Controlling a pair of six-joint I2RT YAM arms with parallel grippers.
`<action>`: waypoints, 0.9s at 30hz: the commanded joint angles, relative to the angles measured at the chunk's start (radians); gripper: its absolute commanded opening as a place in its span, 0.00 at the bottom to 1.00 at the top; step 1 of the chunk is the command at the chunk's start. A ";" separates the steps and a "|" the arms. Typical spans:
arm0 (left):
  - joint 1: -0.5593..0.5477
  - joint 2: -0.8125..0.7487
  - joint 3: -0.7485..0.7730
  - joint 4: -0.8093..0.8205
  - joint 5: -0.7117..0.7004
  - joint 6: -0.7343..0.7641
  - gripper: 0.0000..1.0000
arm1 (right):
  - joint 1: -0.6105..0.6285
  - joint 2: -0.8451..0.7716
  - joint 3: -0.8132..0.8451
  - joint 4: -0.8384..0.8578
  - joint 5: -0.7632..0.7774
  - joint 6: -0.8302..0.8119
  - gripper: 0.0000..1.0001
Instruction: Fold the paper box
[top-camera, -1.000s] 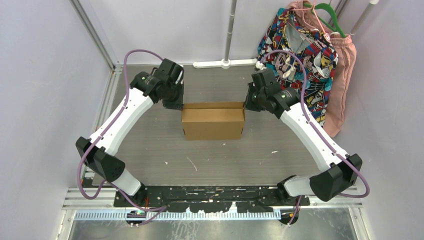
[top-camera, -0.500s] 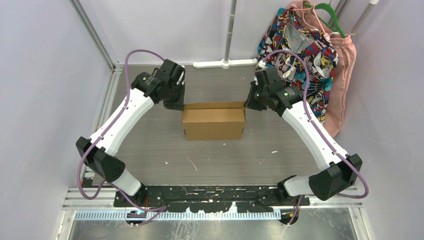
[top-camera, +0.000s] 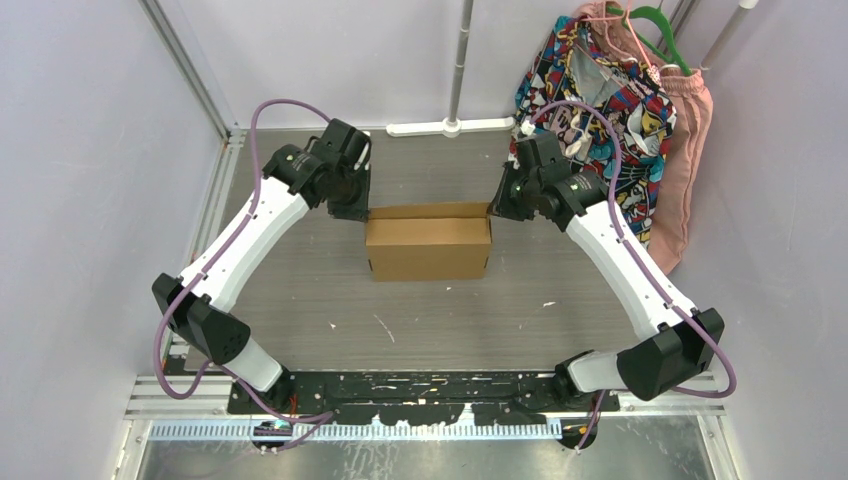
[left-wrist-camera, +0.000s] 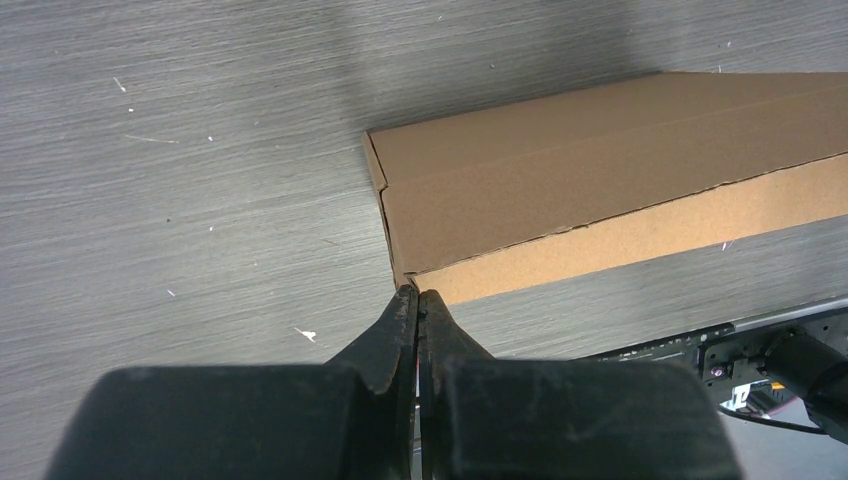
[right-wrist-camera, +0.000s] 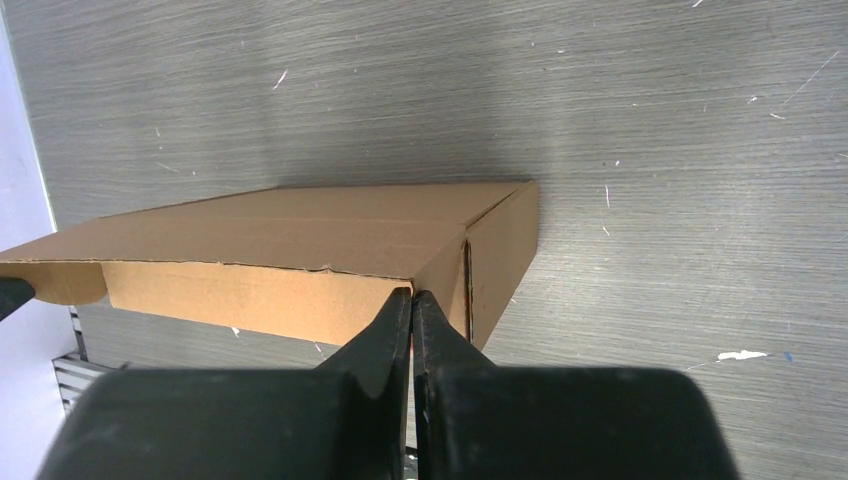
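Note:
The paper box (top-camera: 428, 248) is plain brown cardboard, standing as a shallow closed shape in the middle of the grey table. My left gripper (top-camera: 352, 209) is shut on the thin cardboard edge, its tips at the box's far left corner. In the left wrist view the shut tips (left-wrist-camera: 418, 296) meet the corner of the box (left-wrist-camera: 600, 180). My right gripper (top-camera: 497, 208) is shut on the thin cardboard edge too, at the far right corner. In the right wrist view its tips (right-wrist-camera: 411, 296) grip the box (right-wrist-camera: 300, 235) beside a narrow slit at the corner.
Colourful and pink clothes (top-camera: 620, 110) hang at the back right, close behind my right arm. A white pole base (top-camera: 450, 127) lies along the back edge. A metal frame rail (top-camera: 213, 195) runs down the left side. The black mounting plate (top-camera: 420, 385) holds both arm bases.
My right wrist has shifted slightly back and right, and my left gripper has edged right. The box has slid a touch to the right. Both grippers stayed shut.

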 joint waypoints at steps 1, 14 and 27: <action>-0.034 -0.012 -0.004 0.073 0.094 -0.015 0.00 | 0.021 -0.002 0.015 0.053 -0.106 0.003 0.01; -0.036 0.000 0.006 0.067 0.084 -0.014 0.00 | 0.020 -0.029 0.031 -0.046 -0.003 -0.198 0.01; -0.037 0.011 0.015 0.059 0.075 -0.014 0.00 | 0.021 -0.036 0.028 -0.055 -0.012 -0.293 0.01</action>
